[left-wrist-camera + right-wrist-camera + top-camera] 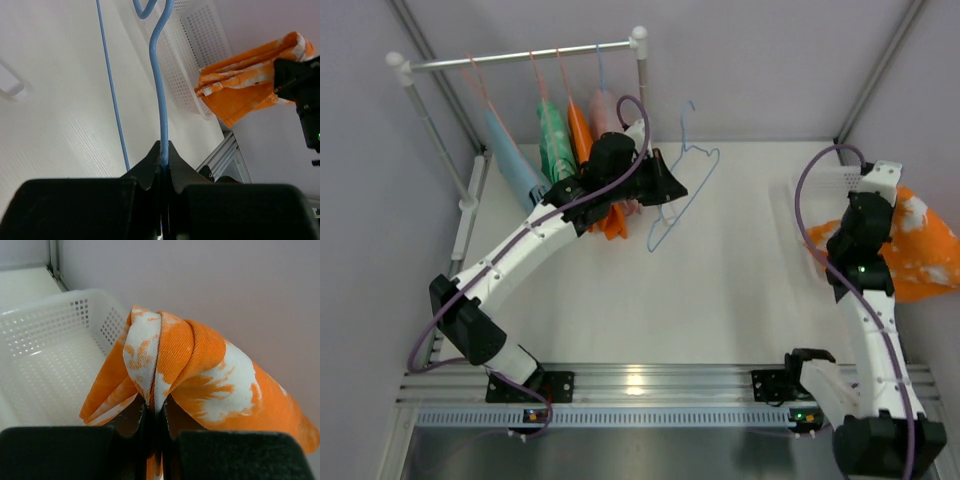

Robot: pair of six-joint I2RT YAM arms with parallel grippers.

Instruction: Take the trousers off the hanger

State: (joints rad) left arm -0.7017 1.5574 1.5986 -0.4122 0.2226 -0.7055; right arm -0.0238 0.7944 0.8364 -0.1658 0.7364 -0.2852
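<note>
My left gripper (pixel 665 183) is shut on a bare blue wire hanger (pixel 682 188) and holds it over the table by the clothes rail; the wire runs between its fingers in the left wrist view (pixel 162 150). My right gripper (pixel 880 215) is shut on the orange trousers with white print (pixel 920 250), bunched at the right edge, beside the white basket (pixel 820 190). In the right wrist view the cloth (pixel 200 365) is pinched between the fingers (pixel 155 407). Light blue trousers (pixel 512 150) hang on the rail.
The rail (pixel 520 58) at the back left holds several garments on hangers: light blue, green (pixel 556 140), orange (pixel 580 130) and pink. The perforated white basket (pixel 45 355) stands at the back right by the wall. An aluminium rail runs along the near edge.
</note>
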